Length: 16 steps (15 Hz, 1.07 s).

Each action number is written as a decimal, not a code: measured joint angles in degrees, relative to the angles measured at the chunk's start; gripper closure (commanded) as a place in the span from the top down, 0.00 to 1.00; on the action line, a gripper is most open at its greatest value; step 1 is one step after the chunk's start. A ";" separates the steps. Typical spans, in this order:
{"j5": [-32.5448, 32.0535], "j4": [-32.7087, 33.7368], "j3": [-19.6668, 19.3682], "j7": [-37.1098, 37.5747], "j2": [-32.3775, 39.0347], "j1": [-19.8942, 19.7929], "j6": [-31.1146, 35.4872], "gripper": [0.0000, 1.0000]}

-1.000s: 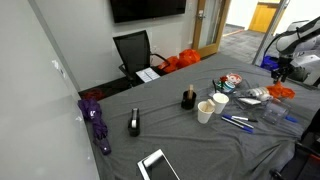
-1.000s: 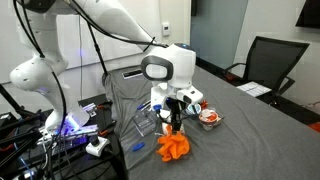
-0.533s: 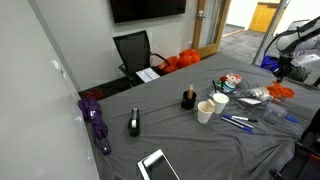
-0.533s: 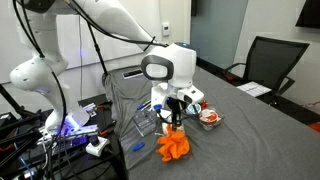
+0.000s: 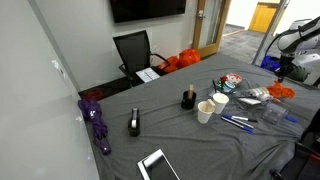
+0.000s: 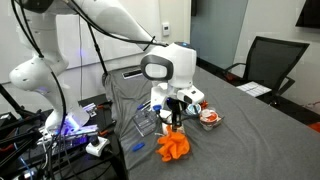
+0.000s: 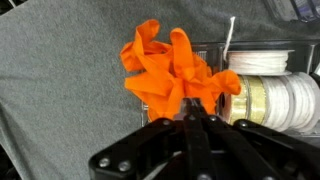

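A crumpled orange cloth (image 7: 165, 70) lies on the grey tablecloth, seen in both exterior views (image 6: 175, 147) (image 5: 281, 91). My gripper (image 7: 190, 118) is above its near edge. The two black fingers are pressed together with their tips above the orange folds. In an exterior view the gripper (image 6: 176, 126) stands upright right over the cloth's top. No fabric is pinched between the fingers.
A clear box with tape rolls (image 7: 270, 95) sits right beside the cloth. A small red and white item (image 6: 209, 117) lies just beyond. Further along the table are two cups (image 5: 206, 110), a black holder (image 5: 187, 98), pens (image 5: 237, 122), a tablet (image 5: 157, 165) and a purple umbrella (image 5: 96, 120).
The fingers have closed together above the cloth over the last second. The arm and the cloth have stayed in place.
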 measured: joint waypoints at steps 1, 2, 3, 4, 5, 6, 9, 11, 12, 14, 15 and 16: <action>-0.30 0.00 -0.08 0.00 0.00 0.00 0.06 0.00; -0.66 0.00 -0.17 0.00 0.04 0.00 0.08 0.00; -1.10 0.00 -0.24 0.03 0.12 0.00 0.10 0.00; -1.47 -0.01 -0.29 0.07 0.28 0.00 0.11 0.00; -1.69 -0.04 -0.29 0.08 0.48 0.00 0.11 0.00; -1.84 -0.09 -0.29 0.10 0.67 0.03 0.11 0.00; -2.05 -0.20 -0.28 0.86 1.58 0.22 0.27 0.00; -2.05 -0.22 -0.23 1.85 2.77 0.47 0.87 0.00; -2.08 -0.22 -0.20 2.54 3.45 0.62 1.50 0.00; -2.13 -0.27 -0.13 4.04 5.23 0.88 3.68 0.00; -2.13 -0.30 -0.10 4.79 6.23 0.98 5.04 0.00; -2.16 -0.35 -0.10 5.52 7.34 1.11 6.49 0.00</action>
